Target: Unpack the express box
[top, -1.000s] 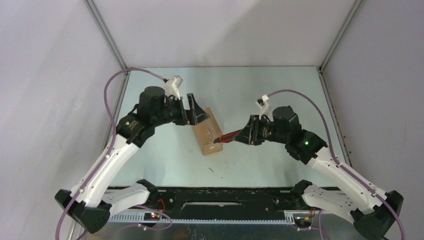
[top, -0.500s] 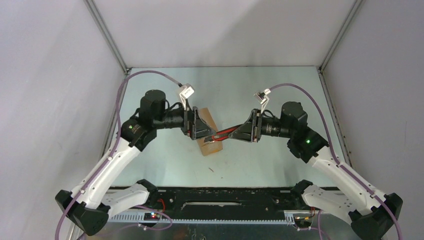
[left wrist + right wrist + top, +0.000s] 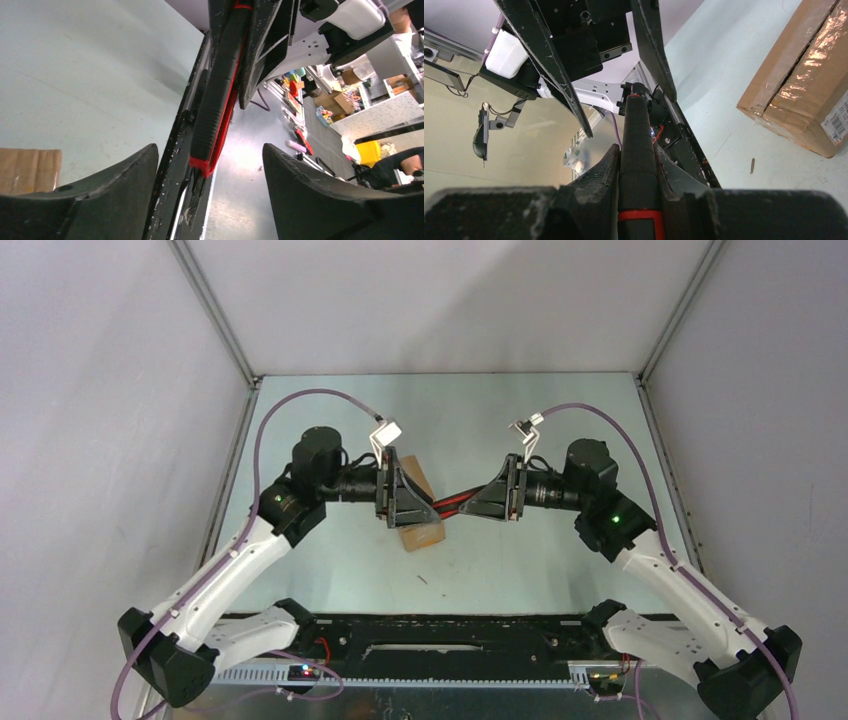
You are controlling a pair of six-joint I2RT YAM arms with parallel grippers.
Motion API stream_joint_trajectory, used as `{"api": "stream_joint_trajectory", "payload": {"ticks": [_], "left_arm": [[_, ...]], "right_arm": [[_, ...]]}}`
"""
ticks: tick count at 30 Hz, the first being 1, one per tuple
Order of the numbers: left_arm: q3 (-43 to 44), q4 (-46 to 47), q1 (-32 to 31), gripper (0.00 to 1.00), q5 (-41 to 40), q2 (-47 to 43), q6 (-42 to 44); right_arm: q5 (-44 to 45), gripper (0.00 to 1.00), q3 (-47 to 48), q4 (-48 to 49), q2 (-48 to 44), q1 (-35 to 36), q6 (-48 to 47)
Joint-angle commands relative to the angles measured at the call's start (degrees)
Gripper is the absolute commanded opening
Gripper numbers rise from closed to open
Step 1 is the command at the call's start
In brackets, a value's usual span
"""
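Note:
The express box (image 3: 421, 534), brown cardboard sealed with glossy tape, lies on the pale green table, mostly under my left gripper (image 3: 432, 510). It also shows at the upper right in the right wrist view (image 3: 809, 90). My right gripper (image 3: 636, 150) is shut on the black and red knife (image 3: 638, 130), held level above the table and pointing left. My left gripper (image 3: 209, 150) faces it, open, with the knife's (image 3: 215, 115) blade end between its fingers and a gap on each side. A corner of the box (image 3: 27, 167) sits at the lower left in the left wrist view.
A small dark scrap (image 3: 422, 580) lies on the table in front of the box. Grey enclosure walls and metal frame posts (image 3: 215, 315) close in the table on three sides. The black base rail (image 3: 440, 635) runs along the near edge.
My left gripper swung from beside the box round to face the right gripper. The right gripper raised the knife off the box, and its blade end now lies between the left fingers.

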Motion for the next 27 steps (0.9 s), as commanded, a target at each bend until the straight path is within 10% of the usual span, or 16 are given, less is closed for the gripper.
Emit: {"api": "stream_joint_trajectory", "payload": {"ticks": [1,8,13,17,20,27], "left_arm": [[-0.74,5.68,-1.29,0.74,3.25,0.91,-2.62],[-0.68,5.15,-2.78,0.59,3.25,2.08,-1.86],[0.03,3.52,-2.95,0.09,1.61,2.48,-0.72],[0.95,-0.77,-3.05,0.00,2.89,2.59,4.70],[1.07,-3.72,-3.62,0.00,4.22,2.28,8.72],[2.27,-6.44,-7.08,0.00,5.73,2.46,12.40]], "right_arm": [[-2.23,0.00,1.73,5.28,0.21,-0.36,0.66],[-1.53,0.00,1.71,4.95,0.30,-0.65,1.12],[-1.47,0.02,1.71,4.27,0.40,-0.88,0.86],[-2.81,0.67,1.71,0.30,-0.74,-1.72,-0.80],[-4.83,0.97,1.71,-1.49,-2.71,-1.71,-2.86],[-7.10,0.99,1.71,-10.34,-3.83,1.48,-9.58]]}}
